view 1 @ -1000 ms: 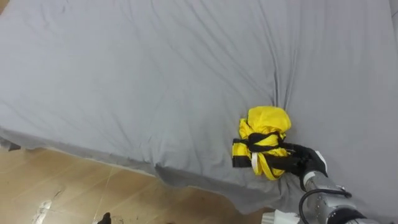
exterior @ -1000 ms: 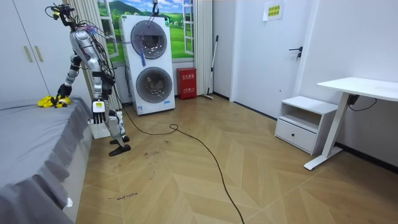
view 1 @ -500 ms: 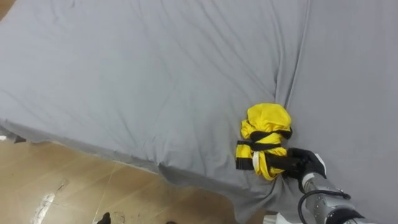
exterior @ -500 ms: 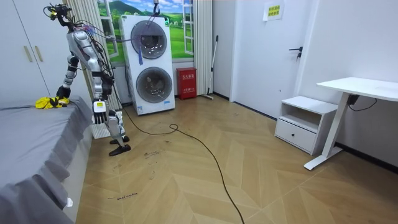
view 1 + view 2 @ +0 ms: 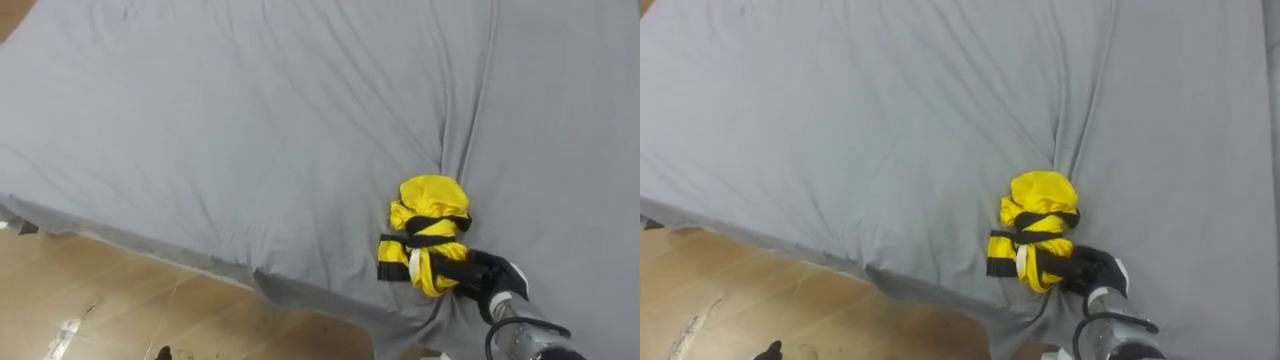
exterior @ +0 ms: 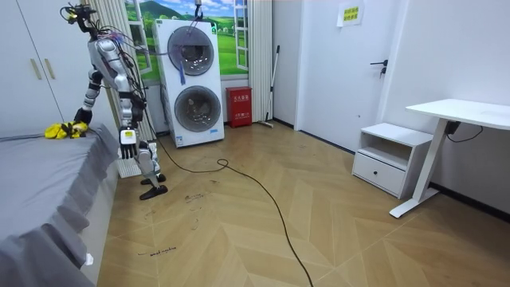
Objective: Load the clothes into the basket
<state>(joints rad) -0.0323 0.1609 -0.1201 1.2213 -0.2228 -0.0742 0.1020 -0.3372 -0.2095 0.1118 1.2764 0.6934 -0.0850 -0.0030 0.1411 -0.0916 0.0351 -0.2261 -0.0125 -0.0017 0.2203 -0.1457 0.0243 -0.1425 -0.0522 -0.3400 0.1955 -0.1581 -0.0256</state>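
No legible text being shown, print on the small yellow sign (image 6: 348, 13) being rendered too small, sign being mounted on the door (image 6: 331, 72).

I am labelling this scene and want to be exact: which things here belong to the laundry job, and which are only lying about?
Job: yellow garment, gripped by the right hand; grey bed it lies on.
Lying about: stacked washing machines; red box; white desk; low white cabinet.
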